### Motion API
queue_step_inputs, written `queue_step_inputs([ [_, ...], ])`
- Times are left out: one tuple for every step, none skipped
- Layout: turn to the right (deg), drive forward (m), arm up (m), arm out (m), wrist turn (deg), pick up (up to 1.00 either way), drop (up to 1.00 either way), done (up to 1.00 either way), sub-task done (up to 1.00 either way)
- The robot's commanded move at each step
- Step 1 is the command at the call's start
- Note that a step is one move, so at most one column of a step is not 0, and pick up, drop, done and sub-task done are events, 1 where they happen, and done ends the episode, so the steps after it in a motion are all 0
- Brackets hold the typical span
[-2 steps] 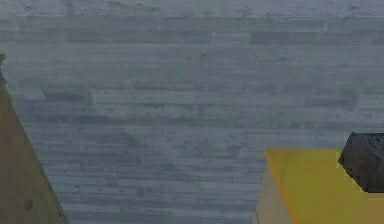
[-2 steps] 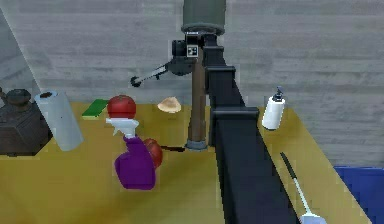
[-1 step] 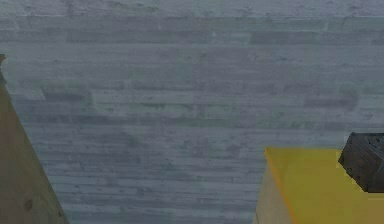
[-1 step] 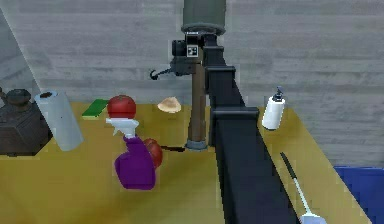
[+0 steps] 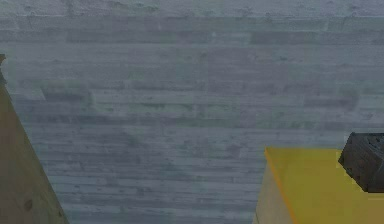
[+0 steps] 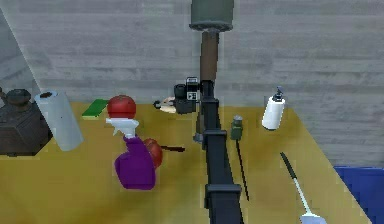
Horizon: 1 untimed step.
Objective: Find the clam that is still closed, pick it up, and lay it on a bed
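One purple spray bottle (image 6: pixel 133 165) stands near on the yellow table (image 6: pixel 60 190), left of the arm (image 6: pixel 215 160). Farther out, the gripper (image 6: pixel 168 104) is at a small pale blob (image 6: pixel 159 104) on the table, near a red apple (image 6: pixel 122 105). Whether it holds anything, I cannot tell.

The table top (image 6: pixel 70 195) is yellow. At its near left stands a purple spray bottle (image 6: pixel 133 168) with a white head. Behind it is a red round thing (image 6: pixel 121 105), and a smaller red thing (image 6: pixel 153 152) is just right of the bottle. A flat green thing (image 6: pixel 95 109) lies at the far left, near a white roll (image 6: pixel 60 120) and a dark brown pot (image 6: pixel 15 128). At the far right a white bottle (image 6: pixel 273 112) has a dark cap, and near it stands a small dark green bottle (image 6: pixel 237 128). The arm (image 6: pixel 218 175) is black. The wall (image 6: pixel 320 50) is grey with faint horizontal streaks. The box (image 6: pixel 365 190) at the near right is blue.
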Motion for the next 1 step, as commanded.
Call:
queue_step_inputs([
  [0.0,0.00,0.00,0.00,0.0,1.00,0.00,0.00,0.00],
])
